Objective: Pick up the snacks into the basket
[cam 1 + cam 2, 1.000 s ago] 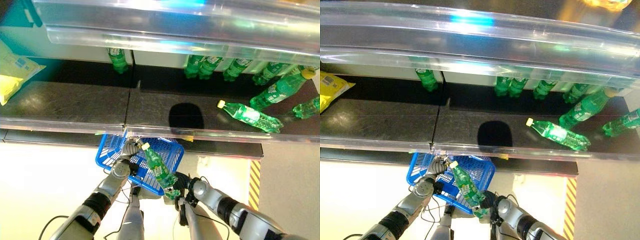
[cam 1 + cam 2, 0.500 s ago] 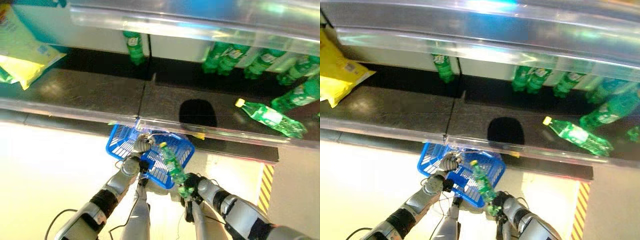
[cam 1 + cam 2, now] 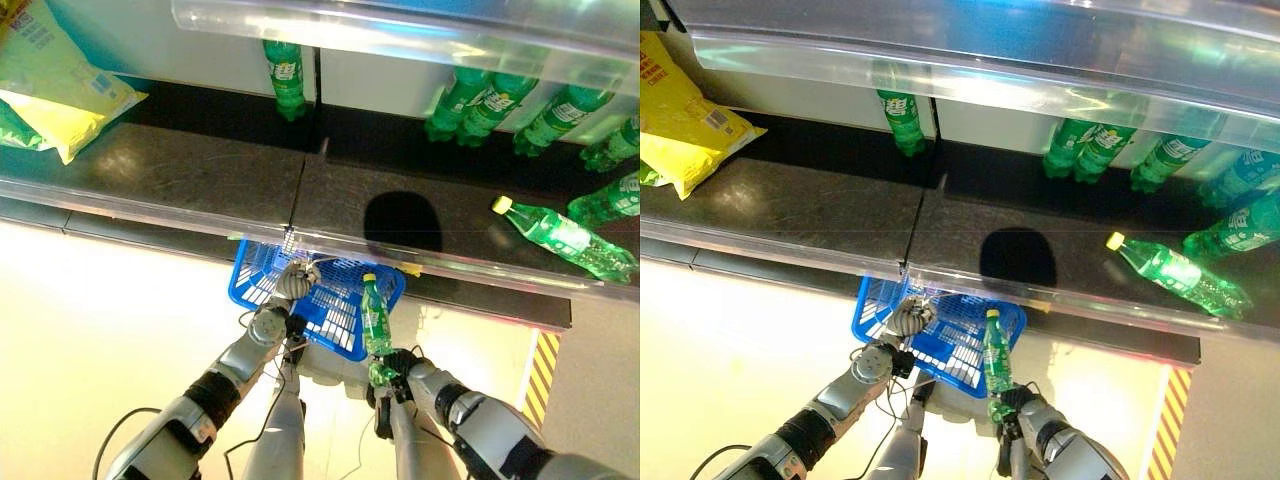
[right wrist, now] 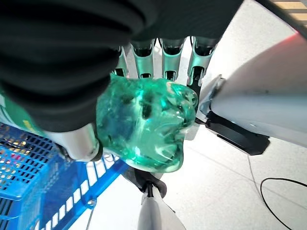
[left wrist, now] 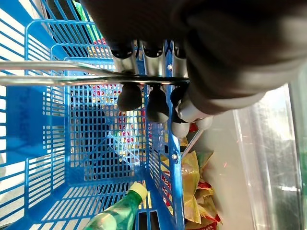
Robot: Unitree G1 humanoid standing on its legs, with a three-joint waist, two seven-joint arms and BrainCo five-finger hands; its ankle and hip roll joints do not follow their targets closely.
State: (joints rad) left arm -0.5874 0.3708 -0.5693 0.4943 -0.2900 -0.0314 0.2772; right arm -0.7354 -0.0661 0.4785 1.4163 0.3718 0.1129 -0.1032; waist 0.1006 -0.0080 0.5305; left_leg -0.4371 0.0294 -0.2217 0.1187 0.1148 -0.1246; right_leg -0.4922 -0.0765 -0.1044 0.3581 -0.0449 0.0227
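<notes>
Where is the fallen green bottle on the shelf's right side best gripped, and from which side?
Grip the lying bottle around its labelled middle, coming from the shelf's open front and above. It lies on its side, cap pointing left, other bottles standing behind.

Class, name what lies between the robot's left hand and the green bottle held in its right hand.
In the left eye view, the blue basket's mesh spans between the left hand, gripping its handle, and the green bottle in the right hand.

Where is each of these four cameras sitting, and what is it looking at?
Left eye view: on the head, looking down at the shelf, blue basket, both arms.
Right eye view: beside it, same scene.
Left wrist view: on the left wrist; left hand curled round the basket's metal handle.
Right wrist view: on the right wrist; right hand gripping the green bottle.
All share the basket and bottle.
</notes>
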